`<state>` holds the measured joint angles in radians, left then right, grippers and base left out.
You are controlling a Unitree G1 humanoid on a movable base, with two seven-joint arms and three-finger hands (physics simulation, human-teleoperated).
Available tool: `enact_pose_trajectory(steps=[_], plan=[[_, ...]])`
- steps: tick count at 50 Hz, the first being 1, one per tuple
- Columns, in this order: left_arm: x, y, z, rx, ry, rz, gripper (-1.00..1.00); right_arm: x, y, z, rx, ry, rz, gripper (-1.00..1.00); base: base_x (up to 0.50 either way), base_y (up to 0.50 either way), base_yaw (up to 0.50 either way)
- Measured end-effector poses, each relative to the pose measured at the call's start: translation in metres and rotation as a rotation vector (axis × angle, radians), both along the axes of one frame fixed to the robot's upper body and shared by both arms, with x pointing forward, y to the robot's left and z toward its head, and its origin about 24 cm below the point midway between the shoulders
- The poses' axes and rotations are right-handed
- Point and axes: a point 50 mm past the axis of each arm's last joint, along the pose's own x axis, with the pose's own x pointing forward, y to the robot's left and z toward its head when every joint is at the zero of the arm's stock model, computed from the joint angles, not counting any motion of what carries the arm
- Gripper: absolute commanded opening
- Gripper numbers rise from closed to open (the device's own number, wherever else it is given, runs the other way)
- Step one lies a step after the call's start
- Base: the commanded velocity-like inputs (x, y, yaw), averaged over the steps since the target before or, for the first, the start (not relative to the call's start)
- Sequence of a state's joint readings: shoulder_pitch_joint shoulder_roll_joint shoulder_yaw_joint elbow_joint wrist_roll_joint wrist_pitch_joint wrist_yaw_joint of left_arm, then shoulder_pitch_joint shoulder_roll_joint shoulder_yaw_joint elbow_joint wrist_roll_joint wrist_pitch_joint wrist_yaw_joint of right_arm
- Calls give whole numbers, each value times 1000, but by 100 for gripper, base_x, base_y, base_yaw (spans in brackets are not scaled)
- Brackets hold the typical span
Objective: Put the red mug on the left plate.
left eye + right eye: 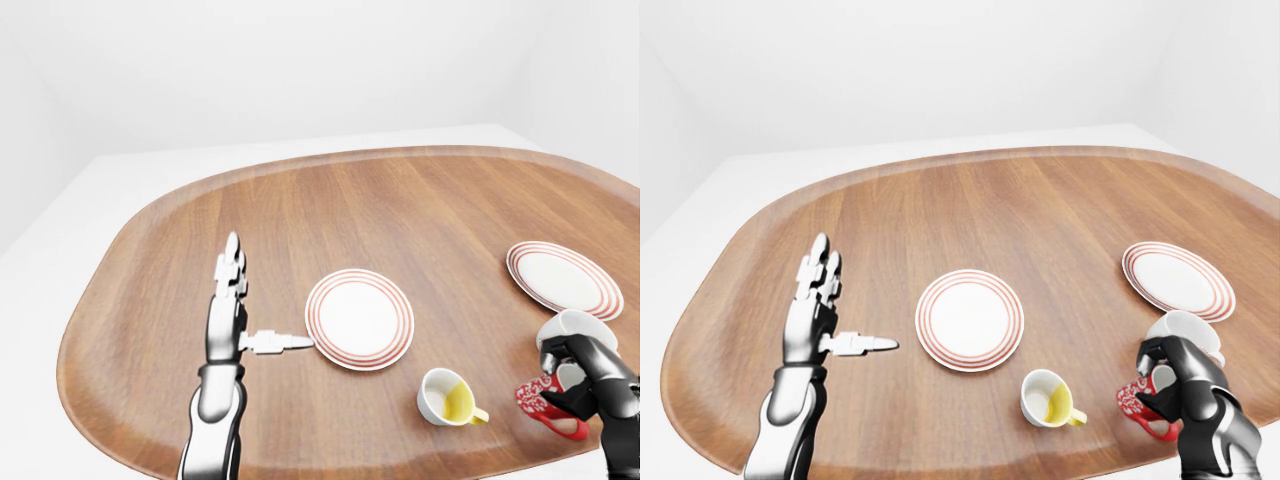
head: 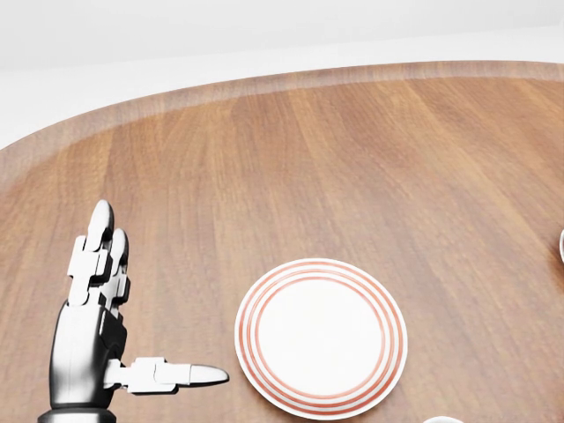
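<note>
Red mug [image 1: 1145,403] in curled right robot hand [image 1: 1180,385]

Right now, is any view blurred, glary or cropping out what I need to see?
Left-eye and right-eye views: sharp, evenly lit, faint shadows, table edge bowed by a wide lens; right hand on the red mug sits at the frame's corner. Head view: sharp, shows the left plate and left hand, crops the mug out.

A rounded wooden table [image 1: 400,200] carries a red-ringed white plate [image 1: 563,277] near its right edge, a white mug with a yellow inside and handle [image 1: 447,397] lower down, and another white mug [image 1: 1187,333] just below that plate.
</note>
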<state>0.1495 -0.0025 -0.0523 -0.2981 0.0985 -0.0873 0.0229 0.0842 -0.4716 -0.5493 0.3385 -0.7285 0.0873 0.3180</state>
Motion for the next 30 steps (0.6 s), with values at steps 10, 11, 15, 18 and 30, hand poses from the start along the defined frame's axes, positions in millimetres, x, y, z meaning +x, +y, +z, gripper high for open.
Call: enact_pose_trajectory(steps=[10, 11, 15, 18, 30], plan=[[1, 0, 0, 1, 2, -6, 100, 99, 25, 87, -218, -307, 157, -100, 0, 0, 0], [1, 0, -1, 0, 3, -7, 100, 111, 30, 96, -227, -348, 165, -100, 0, 0, 0], [1, 0, -1, 0, 7, -9, 100, 154, 48, 127, -226, -497, 171, -100, 0, 0, 0], [0, 0, -2, -1, 11, -10, 100, 182, 65, 146, -196, -591, 156, -100, 0, 0, 0], [-3, 2, -9, -6, 44, -22, 100, 244, 159, 180, -30, -711, 212, -100, 0, 0, 0]])
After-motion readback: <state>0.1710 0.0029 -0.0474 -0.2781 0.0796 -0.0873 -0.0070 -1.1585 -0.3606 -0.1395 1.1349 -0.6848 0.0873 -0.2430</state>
